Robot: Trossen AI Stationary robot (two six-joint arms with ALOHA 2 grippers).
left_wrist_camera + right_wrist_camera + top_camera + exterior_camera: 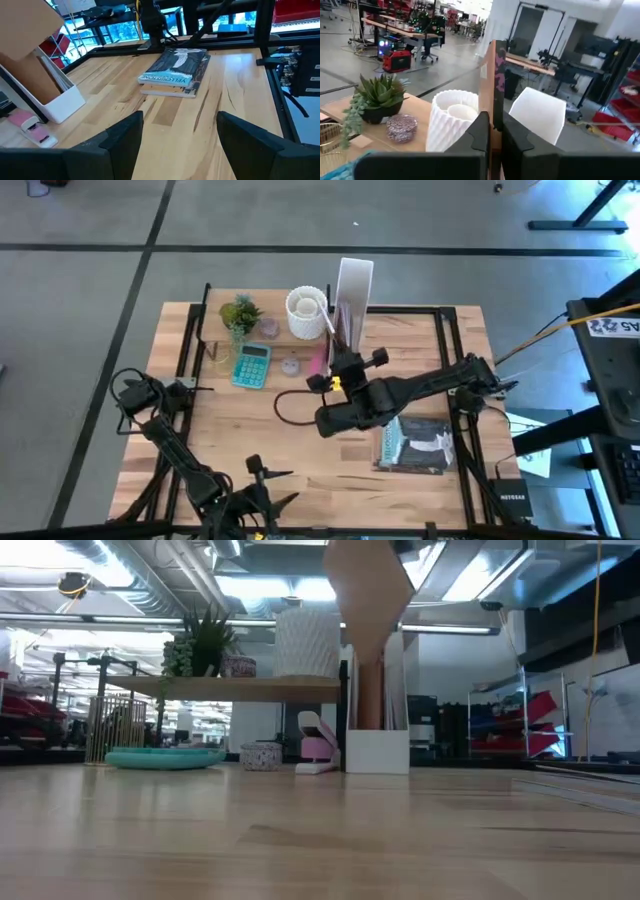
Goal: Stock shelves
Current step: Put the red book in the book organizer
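Up at the surface's [250, 460] far edge, toward 12 o'clock in the high view, stand the shelves [245, 687], a light-wood board on thin black posts. On the board sit a small green plant [377, 97], a white ribbed pot [452, 120] and a little speckled dish [401, 127]. Below it, at about 10 o'clock from the surface's middle, lie a teal calculator [252, 365] and a pink stapler [317, 745]. A tall white file box [377, 752] stands just at the board's 3 o'clock end.

The right hand [491, 131] hovers above that file box, its fingers pressed against a thin book [493, 75] held upright between them (a brown cover, seen edge-on from the wrist). The book's lower edge hangs over the box.

The left hand [175, 135] waits at 6 o'clock near the surface's front edge, fingers spread with nothing between them. A short stack of books [175, 72] lies flat at about 4 o'clock, well apart from the shelves.
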